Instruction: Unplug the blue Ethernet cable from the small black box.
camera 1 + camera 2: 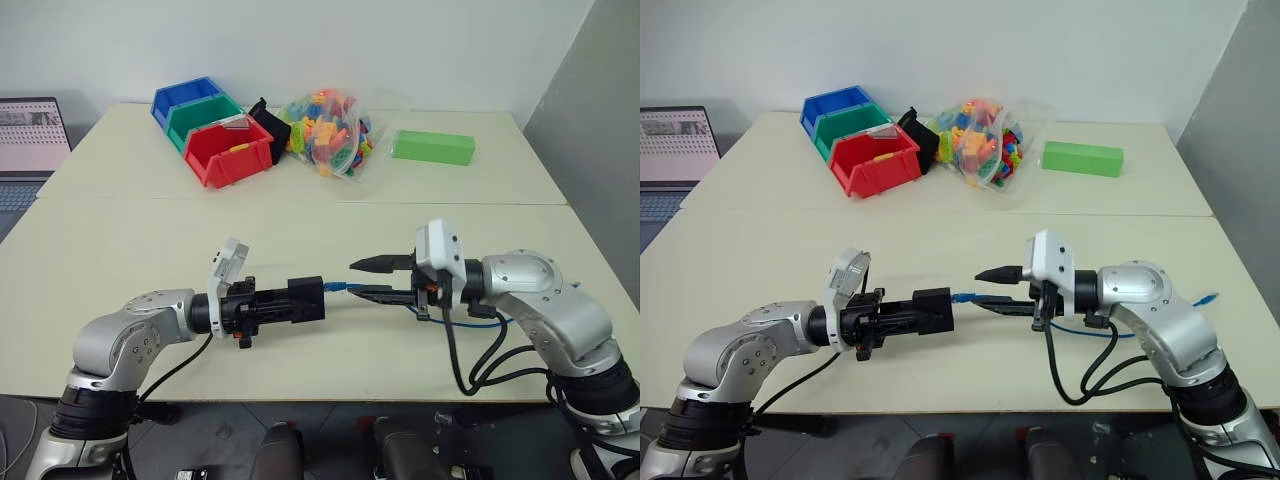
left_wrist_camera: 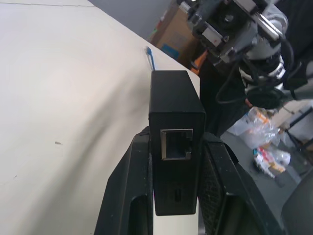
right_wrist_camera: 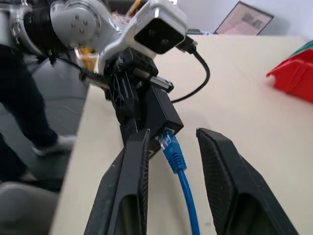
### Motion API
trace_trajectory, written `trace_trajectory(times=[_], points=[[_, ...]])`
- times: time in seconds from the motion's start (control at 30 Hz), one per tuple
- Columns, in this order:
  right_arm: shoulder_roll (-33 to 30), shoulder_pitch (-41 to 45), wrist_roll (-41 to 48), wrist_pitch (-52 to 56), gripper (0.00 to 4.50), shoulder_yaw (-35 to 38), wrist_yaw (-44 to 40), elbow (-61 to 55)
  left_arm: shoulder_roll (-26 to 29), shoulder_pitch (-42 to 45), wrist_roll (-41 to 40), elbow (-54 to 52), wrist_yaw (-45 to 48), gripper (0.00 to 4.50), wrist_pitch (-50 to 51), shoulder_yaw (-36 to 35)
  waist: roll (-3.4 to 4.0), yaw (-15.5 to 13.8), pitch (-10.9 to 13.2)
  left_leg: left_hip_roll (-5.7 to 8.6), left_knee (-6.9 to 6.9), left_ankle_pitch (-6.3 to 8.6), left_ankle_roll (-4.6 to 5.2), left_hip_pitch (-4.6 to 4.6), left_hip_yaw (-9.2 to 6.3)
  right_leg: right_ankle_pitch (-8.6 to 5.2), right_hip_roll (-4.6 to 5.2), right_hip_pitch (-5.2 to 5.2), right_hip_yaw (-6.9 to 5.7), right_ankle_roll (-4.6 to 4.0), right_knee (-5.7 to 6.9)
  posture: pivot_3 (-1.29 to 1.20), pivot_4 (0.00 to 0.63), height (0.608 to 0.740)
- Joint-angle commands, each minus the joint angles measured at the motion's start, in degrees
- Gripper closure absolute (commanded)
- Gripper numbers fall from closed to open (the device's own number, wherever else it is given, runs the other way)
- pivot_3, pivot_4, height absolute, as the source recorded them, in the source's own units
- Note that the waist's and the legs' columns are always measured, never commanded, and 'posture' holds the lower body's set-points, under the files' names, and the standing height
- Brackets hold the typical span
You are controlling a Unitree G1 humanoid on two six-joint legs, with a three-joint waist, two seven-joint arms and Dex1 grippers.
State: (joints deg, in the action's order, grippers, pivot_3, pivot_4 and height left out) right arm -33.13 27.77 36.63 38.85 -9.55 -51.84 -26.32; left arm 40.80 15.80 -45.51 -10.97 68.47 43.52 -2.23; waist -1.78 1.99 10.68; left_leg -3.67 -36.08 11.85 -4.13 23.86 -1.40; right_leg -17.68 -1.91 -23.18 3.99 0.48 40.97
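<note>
Left hand (image 1: 262, 309) clamps the small black box (image 1: 306, 299); right hand (image 1: 378, 279) (fingers parted) straddles the blue Ethernet cable (image 3: 178, 169), plug in the port

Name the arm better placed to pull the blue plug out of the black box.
Right. Its open tool straddles the blue Ethernet cable at the plug, while the left tool is shut on the small black box, steadying it.

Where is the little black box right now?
The small black box is held above the table's near edge in the left claw, with the blue Ethernet cable plug at its end, between the right claw's open fingers.
</note>
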Motion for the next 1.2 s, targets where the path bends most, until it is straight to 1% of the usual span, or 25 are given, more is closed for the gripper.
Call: trace_trajectory(times=[0.03, 0.13, 0.17, 0.2, 0.23, 0.27, 0.3, 0.53, 0.87, 1.2], points=[[1.6, 0.7, 5.0, 5.9, 2.89, 1.8, 2.6, -0.6, 1.6, 1.7, 1.9, -2.4, 3.3, 3.70, -3.8, 0.8, 0.00, 0.0, 0.0, 0.00, 0.00, 0.00, 0.00, 0.01, -0.01, -0.02, -0.01, 0.00, 0.00, 0.04, -0.01, 0.00, 0.150, 0.740], [2.5, 0.5, 5.5, 7.7, 2.44, 1.6, 3.7, 0.2, 2.0, 2.2, 2.9, -2.2, 4.2, 3.70, -4.8, 1.2, 0.00, 0.0, 0.0, 0.02, 0.01, 0.00, 0.01, 0.01, 0.03, -0.11, 0.00, -0.01, -0.03, 0.19, -0.04, 0.00, 0.150, 0.740], [2.7, 0.6, 5.8, 8.2, 2.11, 1.6, 3.9, 0.3, 2.1, 2.4, 3.2, -2.2, 4.5, 3.70, -5.1, 1.3, 0.00, 0.0, 0.0, 0.02, 0.01, 0.01, 0.01, 0.01, 0.04, -0.11, -0.01, -0.01, -0.03, 0.19, -0.04, 0.00, 0.150, 0.740], [2.9, 0.7, 6.1, 8.7, 1.95, 1.7, 4.1, 0.3, 2.1, 2.5, 3.3, -2.2, 4.6, 3.70, -5.2, 1.4, 0.00, 0.0, 0.0, 0.01, 0.01, 0.00, 0.01, 0.02, 0.04, -0.11, -0.01, -0.02, -0.04, 0.19, -0.04, 0.00, 0.150, 0.740], [3.2, 0.8, 6.5, 9.1, 1.62, 1.8, 4.2, 0.3, 2.1, 2.6, 3.3, -2.2, 4.6, 3.70, -5.0, 1.4, 0.00, 0.0, 0.0, 0.01, 0.01, 0.01, 0.01, 0.02, 0.03, -0.11, -0.01, -0.02, -0.03, 0.20, -0.04, 0.00, 0.150, 0.740], [3.6, 1.0, 7.0, 9.6, 1.39, 1.8, 4.3, 0.5, 2.2, 2.7, 3.3, -2.3, 4.7, 3.70, -5.0, 1.4, 0.00, 0.0, 0.0, 0.01, 0.01, 0.01, 0.01, 0.02, 0.03, -0.11, -0.02, -0.02, -0.04, 0.20, -0.04, 0.00, 0.150, 0.740], [3.9, 1.2, 7.3, 10.0, 1.34, 1.9, 4.6, 0.6, 2.2, 2.8, 3.2, -2.4, 4.7, 3.70, -4.9, 1.5, 0.00, 0.0, 0.0, 0.00, 0.01, 0.01, 0.01, 0.02, 0.03, -0.11, -0.02, -0.02, -0.04, 0.20, -0.04, 0.00, 0.150, 0.740], [5.1, 2.3, 9.5, 13.0, 1.34, 1.5, 3.9, 2.6, 2.3, 3.4, 3.0, -2.6, 4.8, 3.70, -4.4, 1.4, 0.00, 0.0, 0.0, 0.00, 0.01, 0.01, 0.01, 0.02, 0.03, -0.12, -0.03, -0.03, -0.05, 0.21, -0.04, 0.00, 0.150, 0.740], [7.1, 3.5, 10.0, 14.9, 1.34, 1.4, 3.4, 5.3, 2.4, 3.6, 2.4, -3.5, 4.5, 3.70, -3.5, 1.3, 0.00, 0.1, 0.0, 0.00, 0.02, 0.01, 0.01, 0.03, 0.02, -0.12, -0.04, -0.03, -0.07, 0.21, -0.05, 0.00, 0.150, 0.740], [6.3, 3.7, 10.1, 15.5, 1.34, 1.1, 2.1, 5.5, 2.2, 3.4, 1.7, -4.8, 3.6, 3.70, -2.3, 1.1, 0.00, 0.1, 0.0, -0.01, 0.02, 0.01, 0.01, 0.03, 0.03, -0.12, -0.04, -0.03, -0.07, 0.21, -0.05, 0.00, 0.150, 0.740]])
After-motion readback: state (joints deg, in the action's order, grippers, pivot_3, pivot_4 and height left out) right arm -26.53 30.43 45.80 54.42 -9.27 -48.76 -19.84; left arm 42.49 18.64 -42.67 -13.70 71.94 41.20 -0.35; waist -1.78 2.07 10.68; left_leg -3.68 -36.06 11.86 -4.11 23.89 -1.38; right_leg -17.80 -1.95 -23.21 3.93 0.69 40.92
